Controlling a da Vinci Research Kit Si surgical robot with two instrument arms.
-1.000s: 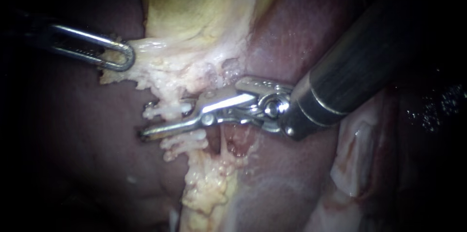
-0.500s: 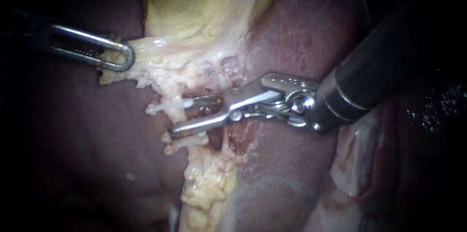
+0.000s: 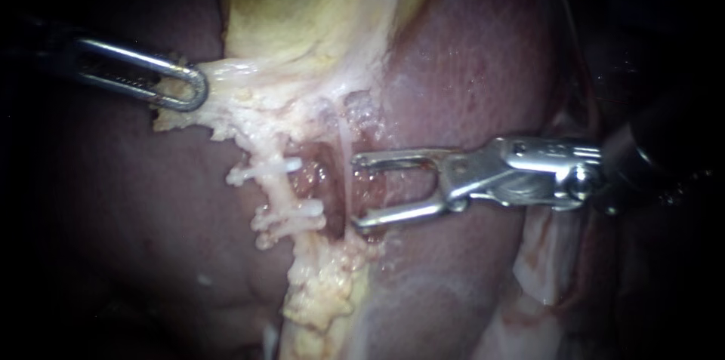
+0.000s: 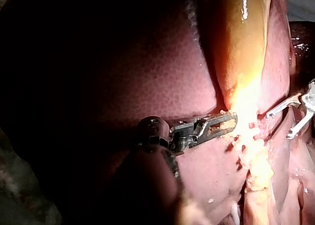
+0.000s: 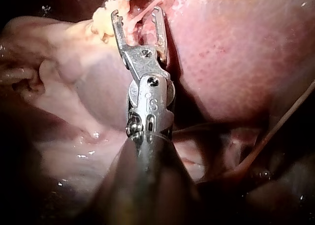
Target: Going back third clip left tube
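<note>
Pulled my right instrument [image 3: 355, 190] back off left tube [image 3: 278, 190]; jaws gape, empty, clear of clips [image 3: 264, 171] left on it. My left instrument [image 3: 198, 88] clamps tissue [image 3: 226, 107] at gallbladder [image 3: 317, 13] edge, keeping tube stretched for access.

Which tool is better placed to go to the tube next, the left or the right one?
Probably right. The right instrument is empty and faces the clipped tube; the left instrument is busy holding tissue.
</note>
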